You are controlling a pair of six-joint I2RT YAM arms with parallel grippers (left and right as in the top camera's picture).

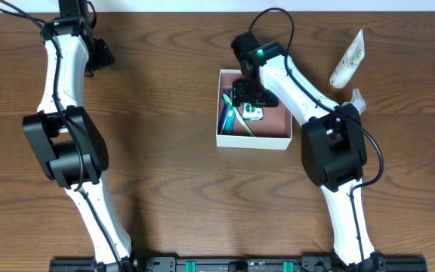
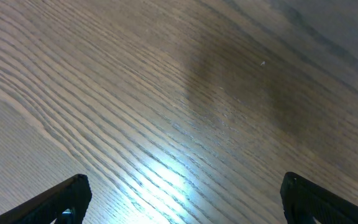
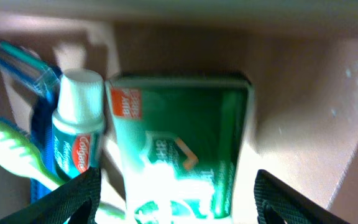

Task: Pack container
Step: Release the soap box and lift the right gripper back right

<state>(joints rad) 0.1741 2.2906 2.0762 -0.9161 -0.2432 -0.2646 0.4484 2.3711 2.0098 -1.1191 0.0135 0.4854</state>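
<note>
The container [image 1: 253, 140], a shallow white-walled box with a pink-brown inside [image 3: 303, 106], sits at the table's middle. In it lie a green packet [image 3: 185, 143], a small Colgate tube [image 3: 73, 137], a green toothbrush [image 3: 11, 149] and a blue-handled item [image 3: 17, 59]. My right gripper [image 1: 248, 94] hangs over the box's far part. Its fingers [image 3: 176, 199] are spread wide to either side of the green packet [image 1: 254, 113] and do not press on it. My left gripper [image 1: 97, 54] is open and empty over bare wood at the far left [image 2: 182, 199].
A white tube with a leafy print [image 1: 347, 60] lies on the table at the far right. A small clear item [image 1: 359, 98] lies just below it, beside the right arm. The table is dark wood.
</note>
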